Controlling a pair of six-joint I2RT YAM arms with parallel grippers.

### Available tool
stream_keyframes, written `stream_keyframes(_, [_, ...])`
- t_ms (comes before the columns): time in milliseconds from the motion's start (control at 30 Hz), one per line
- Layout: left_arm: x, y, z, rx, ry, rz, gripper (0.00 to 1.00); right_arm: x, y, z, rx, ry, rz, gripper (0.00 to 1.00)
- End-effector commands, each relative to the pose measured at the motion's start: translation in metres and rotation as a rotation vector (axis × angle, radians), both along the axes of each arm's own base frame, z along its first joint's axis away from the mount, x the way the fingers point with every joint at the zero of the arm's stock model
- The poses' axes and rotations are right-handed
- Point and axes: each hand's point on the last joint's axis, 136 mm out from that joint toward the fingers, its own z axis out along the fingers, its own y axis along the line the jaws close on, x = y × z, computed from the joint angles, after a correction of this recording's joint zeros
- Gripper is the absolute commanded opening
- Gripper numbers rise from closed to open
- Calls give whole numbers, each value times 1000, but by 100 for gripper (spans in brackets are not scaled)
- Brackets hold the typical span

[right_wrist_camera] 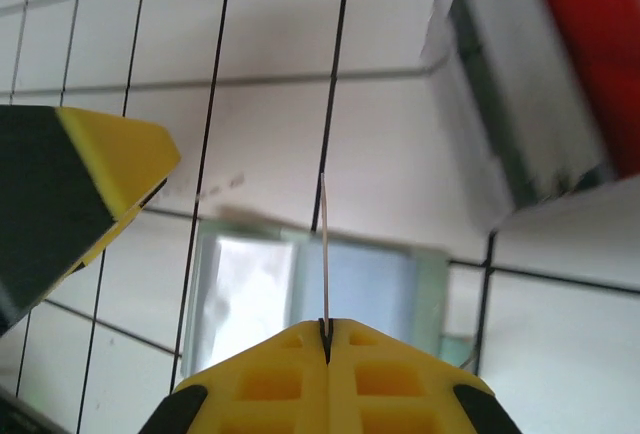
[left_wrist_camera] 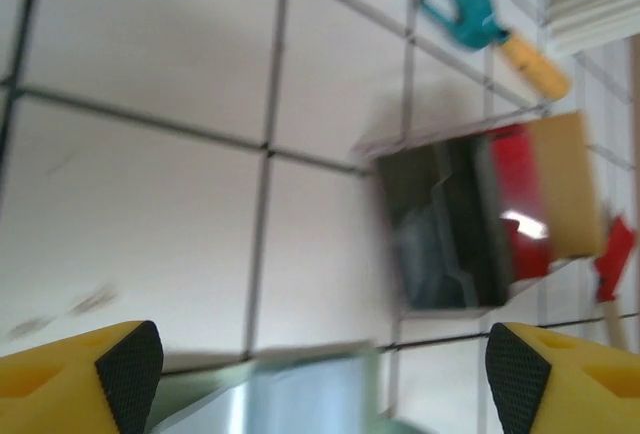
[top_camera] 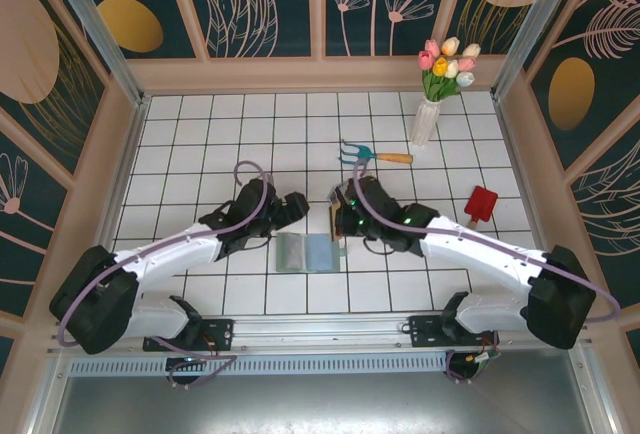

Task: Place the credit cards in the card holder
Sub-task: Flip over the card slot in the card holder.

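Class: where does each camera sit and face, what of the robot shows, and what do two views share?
Top external: above and behind, looking down at the table; left arm and right arm show.
Left wrist: on its arm, facing the credit cards; left jaws open.
Right wrist: on its arm, facing the card holder; right jaws shut on a card.
Both wrist views share the card holder.
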Motion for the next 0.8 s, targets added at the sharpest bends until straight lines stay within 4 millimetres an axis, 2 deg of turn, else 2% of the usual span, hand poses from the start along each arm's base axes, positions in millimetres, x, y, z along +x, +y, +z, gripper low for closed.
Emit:
stream_keyframes(0, [-25,19,-25,78,60,-33,84,-5,12,-15,16,31,-73,1])
stream_keyframes(67, [-31,23,-31,82,73,-34,83,-10,7,-31,-33,57,-106,0])
stream_keyframes(167, [-37,26,-38,93,87,-45,79,-15,0,-45,-68,75,-125,0])
stream_keyframes(367, [-46,22,-50,78,127,-83,73,-17,-16,-52,-119,66,-136,1])
stream_keyframes(600, [-52,17,-62,63,158,-113,66,-21,-12,-67,-108,96,-120,1])
stream_keyframes(767, [-56,15,-72,64,186,-128,53,-20,-17,-78,-157,105,-138,0])
